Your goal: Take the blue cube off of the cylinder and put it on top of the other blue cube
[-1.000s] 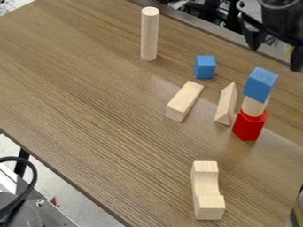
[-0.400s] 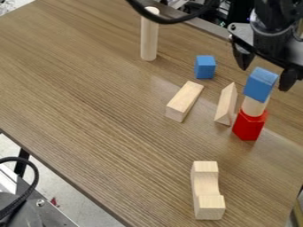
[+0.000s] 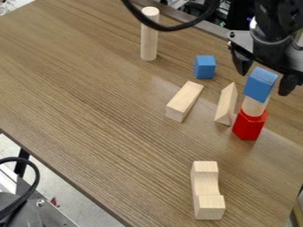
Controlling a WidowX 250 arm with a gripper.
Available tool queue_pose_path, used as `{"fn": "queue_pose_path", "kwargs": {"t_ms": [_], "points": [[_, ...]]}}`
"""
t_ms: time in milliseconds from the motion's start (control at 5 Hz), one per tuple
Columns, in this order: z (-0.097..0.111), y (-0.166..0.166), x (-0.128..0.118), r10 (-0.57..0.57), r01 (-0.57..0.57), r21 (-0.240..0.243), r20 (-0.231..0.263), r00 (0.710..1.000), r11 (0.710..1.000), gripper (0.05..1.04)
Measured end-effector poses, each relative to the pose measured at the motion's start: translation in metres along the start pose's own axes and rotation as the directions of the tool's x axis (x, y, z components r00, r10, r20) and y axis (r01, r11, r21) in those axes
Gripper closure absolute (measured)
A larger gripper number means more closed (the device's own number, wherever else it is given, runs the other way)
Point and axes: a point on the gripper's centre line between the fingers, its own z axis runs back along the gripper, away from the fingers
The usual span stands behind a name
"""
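At the upper right my gripper (image 3: 262, 83) hangs open, its two fingers spread to the left and right of the upper blue cube (image 3: 260, 84), with visible space on either side. That cube rests on a short wooden cylinder (image 3: 254, 106), which stands on a red block (image 3: 249, 126). The other blue cube (image 3: 205, 67) sits on the table, to the left of this stack.
A tall wooden cylinder (image 3: 149, 34) stands at the back, with a black cable arching past its top. Near the stack lie a wooden triangular block (image 3: 225, 104) and a rectangular block (image 3: 184, 101). A notched wooden block (image 3: 206, 190) lies toward the front of the table (image 3: 89, 97).
The gripper came down from the upper right corner and slightly left, to around the stacked blue cube. A black cable swung into view at the top. The blocks have stayed put.
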Motion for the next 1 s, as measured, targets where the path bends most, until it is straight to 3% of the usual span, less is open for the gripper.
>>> {"fn": "queue_pose_path", "kwargs": {"t_ms": [200, 400, 600, 800, 1000], "points": [[-0.002, -0.001, 0.002, -0.001, 0.001, -0.004, 0.016, 1.0, 1.0, 0.391], [-0.002, -0.002, 0.004, -0.004, 0.004, -0.01, 0.025, 1.0, 1.0, 0.529], [-0.001, -0.001, 0.004, -0.01, 0.01, -0.01, 0.026, 1.0, 1.0, 0.529], [0.021, 0.006, 0.021, -0.002, 0.002, -0.003, 0.095, 0.995, 1.0, 0.529], [0.04, 0.026, 0.035, 0.06, -0.067, 0.043, 0.153, 0.986, 0.997, 0.529]]}}
